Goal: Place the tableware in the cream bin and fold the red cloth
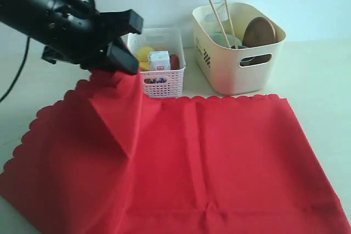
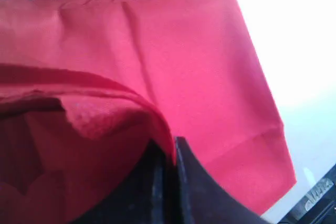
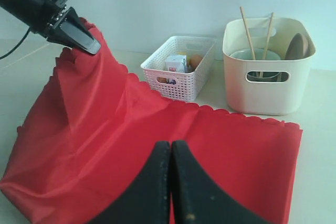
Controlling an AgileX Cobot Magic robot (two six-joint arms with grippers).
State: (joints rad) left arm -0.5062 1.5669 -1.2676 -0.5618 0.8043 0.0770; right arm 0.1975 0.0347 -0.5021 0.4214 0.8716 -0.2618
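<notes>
Grip: left gripper (image 1: 122,57) clamped on far left corner of red cloth (image 1: 219,157), lifted off table (image 1: 323,69), presumably to carry it across for fold. Right gripper (image 3: 170,153) shut, empty, hovering over cloth. Rest of cloth flat. Behind it: cream bin (image 1: 236,75) with tableware loaded: 2 chopsticks (image 1: 219,20), 1 brown plate (image 1: 259,31), 1 bowl (image 3: 236,54) visible. Bins: 2 with white basket (image 1: 164,83). Cloths: 1.

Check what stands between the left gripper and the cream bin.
The white lattice basket, holding a milk carton, stands between the left gripper, shut on the red cloth, and the cream bin. The exterior view shows it best.
</notes>
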